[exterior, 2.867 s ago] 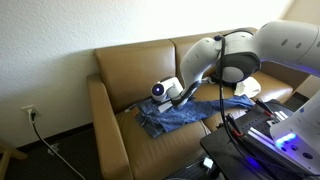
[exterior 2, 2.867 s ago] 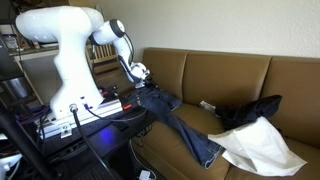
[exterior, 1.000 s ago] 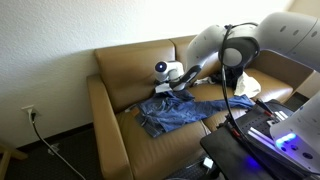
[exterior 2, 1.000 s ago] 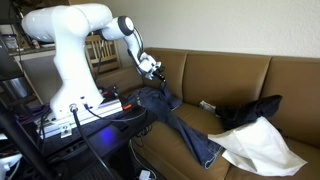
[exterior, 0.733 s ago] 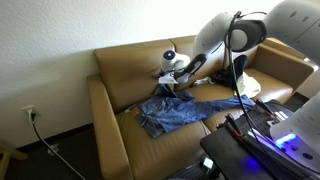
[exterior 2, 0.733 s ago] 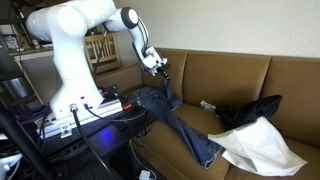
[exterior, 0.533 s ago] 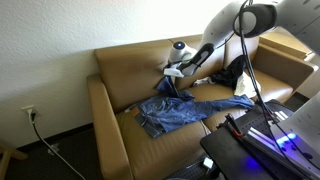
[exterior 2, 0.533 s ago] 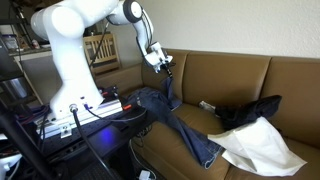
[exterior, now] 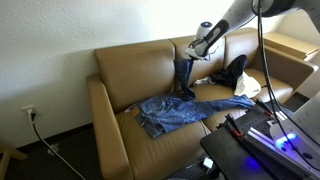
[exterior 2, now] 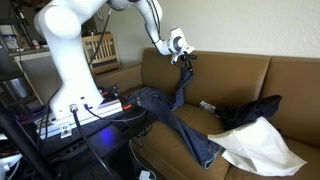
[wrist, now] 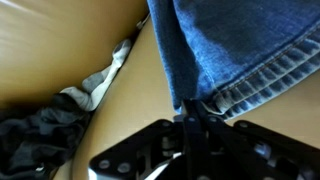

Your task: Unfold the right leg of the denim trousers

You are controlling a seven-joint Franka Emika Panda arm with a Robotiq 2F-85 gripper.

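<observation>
The mid-blue, faded denim trousers (exterior: 195,110) lie along the seat of the tan leather couch (exterior: 125,68), across the middle of both exterior views, with the waist end bunched toward the left couch arm in each. One leg (exterior 2: 181,90) is raised off the seat and hangs straight down in front of the backrest, while the other leg (exterior 2: 200,145) runs toward the lower right. My gripper (exterior 2: 185,57) holds the raised leg from above, in the upper middle of the frame. In the wrist view I see the gripper (wrist: 190,118) at the bottom centre, its jaws closed tight on a fold of denim, and the stitched hem (wrist: 250,75) spreads to the right. Further right on the seat sit a black bundled item (exterior 2: 255,108) and a white cloth (exterior 2: 262,148); the black item shows blurred at the wrist view's lower left.
</observation>
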